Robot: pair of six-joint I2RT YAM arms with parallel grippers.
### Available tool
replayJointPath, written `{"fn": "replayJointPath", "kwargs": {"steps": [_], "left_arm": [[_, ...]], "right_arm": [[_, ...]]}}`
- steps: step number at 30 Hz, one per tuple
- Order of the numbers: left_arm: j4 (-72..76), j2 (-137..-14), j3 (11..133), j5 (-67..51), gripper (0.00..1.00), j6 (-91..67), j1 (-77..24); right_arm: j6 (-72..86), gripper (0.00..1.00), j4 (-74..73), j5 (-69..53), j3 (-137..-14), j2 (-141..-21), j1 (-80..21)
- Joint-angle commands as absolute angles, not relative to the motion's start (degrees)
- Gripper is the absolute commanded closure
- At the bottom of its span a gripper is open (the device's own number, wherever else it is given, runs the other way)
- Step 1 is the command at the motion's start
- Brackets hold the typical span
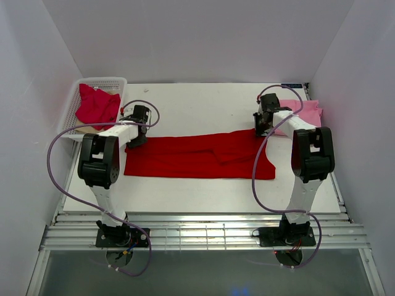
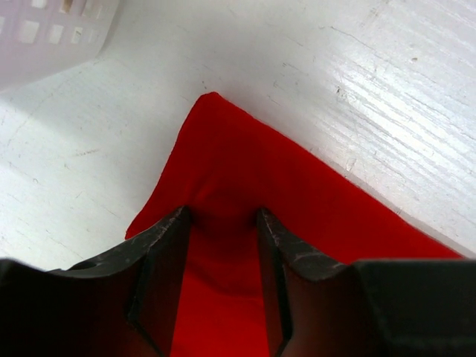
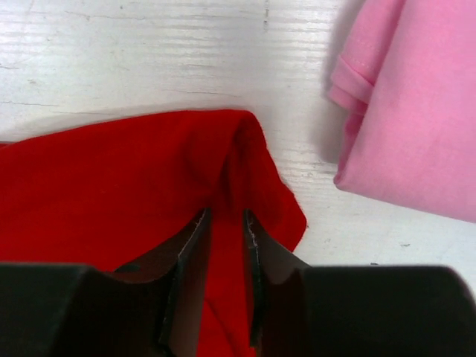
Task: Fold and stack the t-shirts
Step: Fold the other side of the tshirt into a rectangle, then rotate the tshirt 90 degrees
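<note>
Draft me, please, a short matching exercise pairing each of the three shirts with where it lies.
Things:
1. red shirt
2. pink shirt
3. crimson shirt

Places:
A. in the basket
B. folded at the far right
C. spread flat in the middle

Pairs: 1-C, 2-B, 3-A

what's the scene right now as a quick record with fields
laid out: bright red t-shirt, a long strip across the table
folded: pink t-shirt, far right of the table
waiting: crimson t-shirt, crumpled in the white basket
left gripper: at the strip's left end, cloth between its fingers, grip unclear
right gripper: fingers a little apart over the cloth at the strip's right end, beside the pink t-shirt
</note>
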State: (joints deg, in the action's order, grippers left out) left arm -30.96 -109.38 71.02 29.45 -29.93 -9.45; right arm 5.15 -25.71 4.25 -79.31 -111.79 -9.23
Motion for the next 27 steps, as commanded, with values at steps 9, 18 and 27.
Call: {"fn": "replayJointPath", "kwargs": {"steps": [9,18,27], "left_arm": [[-29.09,-99.16,75.85,20.57,0.38,-24.79,-10.19],[-29.44,-95.27,64.26,19.52,1.0,-24.08,-11.51],[-33.05,-100.01,61.35,19.68,1.0,-25.92,-15.64]], "right_arm": [[3.69,0.62,-24.51,3.17,-77.44,-95.99,-9.67],[8.87,0.92,-29.97,-3.34,-66.72,-89.83,-13.0],[11.86,0.92,-29.1,-3.78,-56.17,-88.59,-15.2]]}}
